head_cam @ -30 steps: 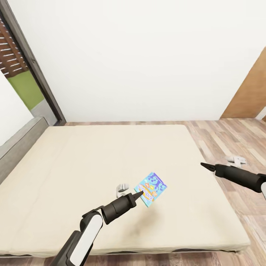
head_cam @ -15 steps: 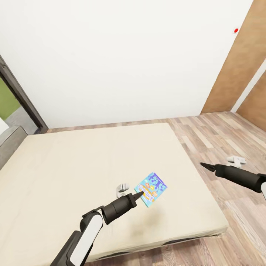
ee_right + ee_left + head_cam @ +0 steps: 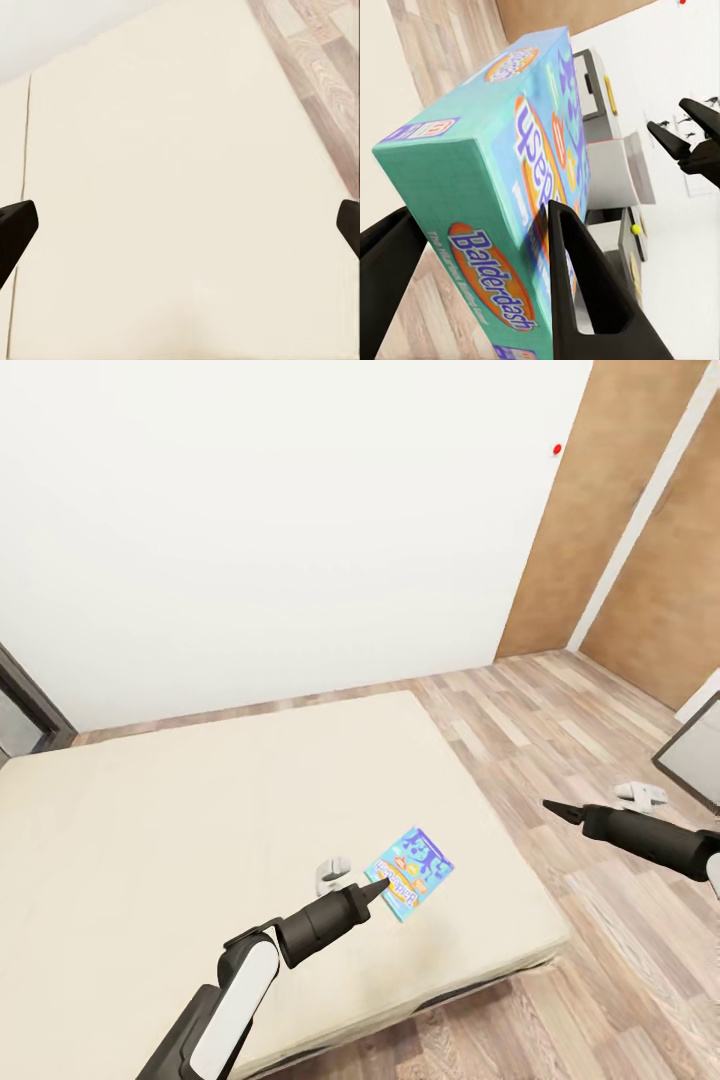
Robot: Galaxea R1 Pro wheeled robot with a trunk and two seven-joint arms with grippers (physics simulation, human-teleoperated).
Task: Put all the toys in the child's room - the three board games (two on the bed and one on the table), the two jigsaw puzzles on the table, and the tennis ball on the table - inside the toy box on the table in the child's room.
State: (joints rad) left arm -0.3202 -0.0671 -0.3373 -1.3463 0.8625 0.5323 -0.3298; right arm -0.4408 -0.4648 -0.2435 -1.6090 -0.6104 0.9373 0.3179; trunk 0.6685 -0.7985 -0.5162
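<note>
Swung rightward off the bed (image 3: 200,810) over the last second, bringing brown doors (image 3: 600,510) into sight, with left pincer (image 3: 378,887) still clamped on the Balderdash board game (image 3: 410,871) and right pincer (image 3: 553,808) spread wide, empty: carrying toward the toy box.

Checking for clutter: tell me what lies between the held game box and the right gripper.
Bare bed and floor, per the head view.

Board game (image 3: 409,871) above the bed (image 3: 200,830), doors (image 3: 610,530) right.
</note>
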